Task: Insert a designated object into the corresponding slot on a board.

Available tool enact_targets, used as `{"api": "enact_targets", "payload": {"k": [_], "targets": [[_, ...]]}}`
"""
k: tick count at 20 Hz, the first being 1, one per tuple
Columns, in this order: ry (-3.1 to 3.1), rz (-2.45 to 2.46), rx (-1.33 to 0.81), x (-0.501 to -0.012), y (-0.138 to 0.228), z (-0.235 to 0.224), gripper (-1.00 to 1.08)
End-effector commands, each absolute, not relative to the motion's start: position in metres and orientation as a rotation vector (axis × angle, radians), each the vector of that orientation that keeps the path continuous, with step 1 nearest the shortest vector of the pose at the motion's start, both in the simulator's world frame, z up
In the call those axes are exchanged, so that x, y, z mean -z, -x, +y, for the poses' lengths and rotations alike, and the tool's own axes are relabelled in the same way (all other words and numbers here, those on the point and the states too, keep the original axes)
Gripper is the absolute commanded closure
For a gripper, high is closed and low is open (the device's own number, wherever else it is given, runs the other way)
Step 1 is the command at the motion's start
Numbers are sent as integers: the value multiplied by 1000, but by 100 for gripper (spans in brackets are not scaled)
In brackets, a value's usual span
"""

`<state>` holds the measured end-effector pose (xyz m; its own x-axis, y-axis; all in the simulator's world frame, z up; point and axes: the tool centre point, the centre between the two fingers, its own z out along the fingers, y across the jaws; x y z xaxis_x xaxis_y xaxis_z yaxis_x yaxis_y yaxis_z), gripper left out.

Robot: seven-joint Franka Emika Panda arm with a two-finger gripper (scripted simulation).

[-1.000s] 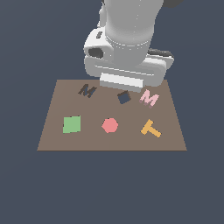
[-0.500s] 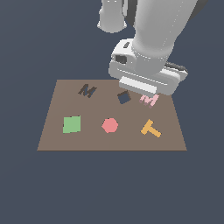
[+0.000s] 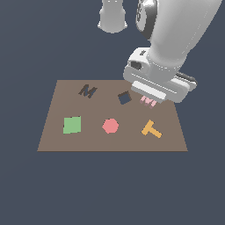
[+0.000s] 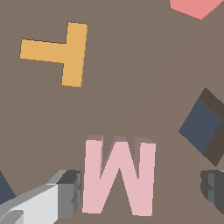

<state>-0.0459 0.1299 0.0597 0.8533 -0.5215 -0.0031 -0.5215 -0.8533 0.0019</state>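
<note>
The pale pink M-shaped block lies flat on the brown board. In the exterior view only part of the block shows beneath the arm's hand. My gripper is open and low over the block. One finger is close beside it and the other finger stands well apart from it. The dark M-shaped slot is at the board's far corner on the exterior view's left, and nothing is in it.
A dark blue square cutout lies just beside the pink block and also shows in the wrist view. An orange T block, a red hexagon and a green square lie along the board's near side.
The arm has moved toward the exterior view's right and lower, from over the board's middle to directly over the pink M block. The blocks have not moved.
</note>
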Motion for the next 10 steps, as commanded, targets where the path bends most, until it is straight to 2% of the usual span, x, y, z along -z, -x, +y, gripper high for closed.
{"api": "enact_targets", "payload": {"k": [1, 10], "targets": [[-3013, -888, 2, -55, 45, 136, -92], [-3002, -926, 1, -50, 44, 145, -92]]}}
